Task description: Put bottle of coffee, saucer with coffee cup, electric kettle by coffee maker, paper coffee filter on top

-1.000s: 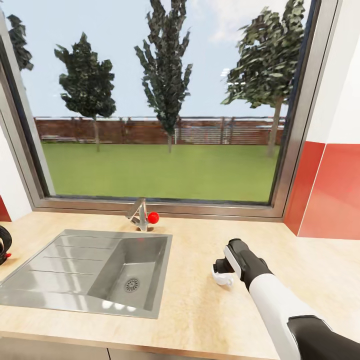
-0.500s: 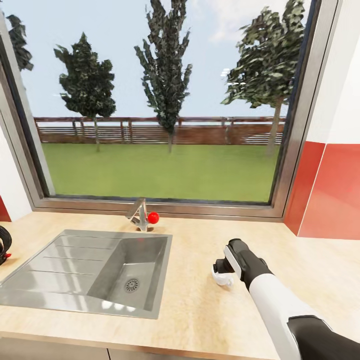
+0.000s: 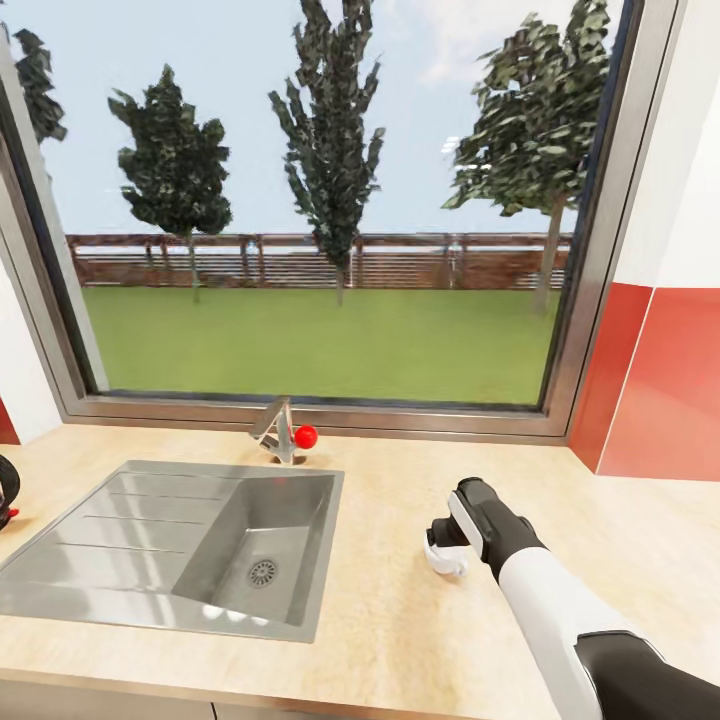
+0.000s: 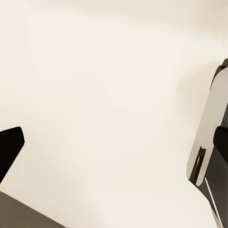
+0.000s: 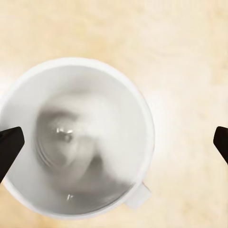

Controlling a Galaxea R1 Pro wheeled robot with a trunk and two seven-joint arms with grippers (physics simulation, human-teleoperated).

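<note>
A white coffee cup (image 5: 76,137) stands upright on the beige countertop (image 3: 400,620), its handle (image 5: 137,195) sticking out to one side. My right gripper (image 5: 114,145) hangs straight above it, open, with one dark fingertip (image 5: 9,147) on each side and wider than the rim. In the head view the right gripper (image 3: 446,540) points down over the cup (image 3: 447,560), to the right of the sink. My left gripper (image 4: 114,147) is open against a plain cream surface, with nothing between its fingers.
A steel sink (image 3: 200,545) with a drainboard lies to the left, a faucet with a red knob (image 3: 305,436) behind it. A black object (image 3: 5,490) peeks in at the left edge. A large window (image 3: 320,200) backs the counter, with a red wall panel (image 3: 660,380) at the right.
The camera has shifted slightly, so the black object at the left edge shows less. The right arm and the cup have not moved.
</note>
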